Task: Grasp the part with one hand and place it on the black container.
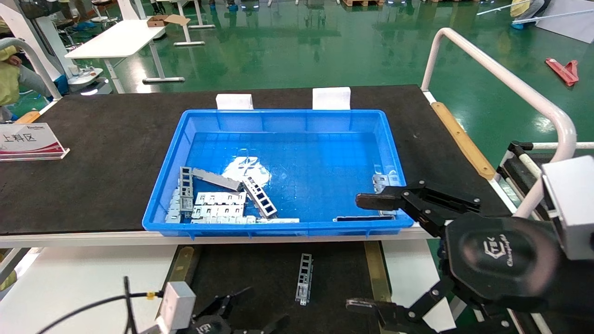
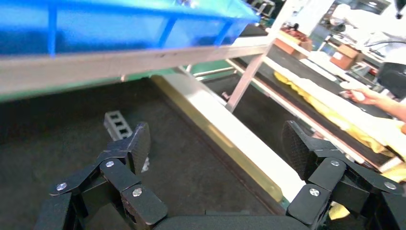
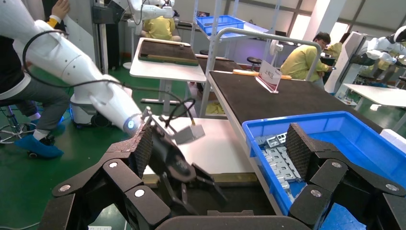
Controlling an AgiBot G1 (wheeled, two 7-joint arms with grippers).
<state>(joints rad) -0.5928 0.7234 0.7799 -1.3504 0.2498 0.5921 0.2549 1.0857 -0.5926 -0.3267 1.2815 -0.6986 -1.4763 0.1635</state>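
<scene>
One part, a slim silver ladder-like strip, lies flat on the black container between its brass side strips. In the left wrist view it lies just beyond one finger. My left gripper is open and empty, well above the container's near edge, left of the part. My right gripper is open and empty, held above the blue crate's front right corner. More ladder-like parts lie in the blue crate among flat notched plates.
The crate stands on a wide black mat. A sign stand is at the far left. A white rail rises on the right. A brass strip edges the mat's right side.
</scene>
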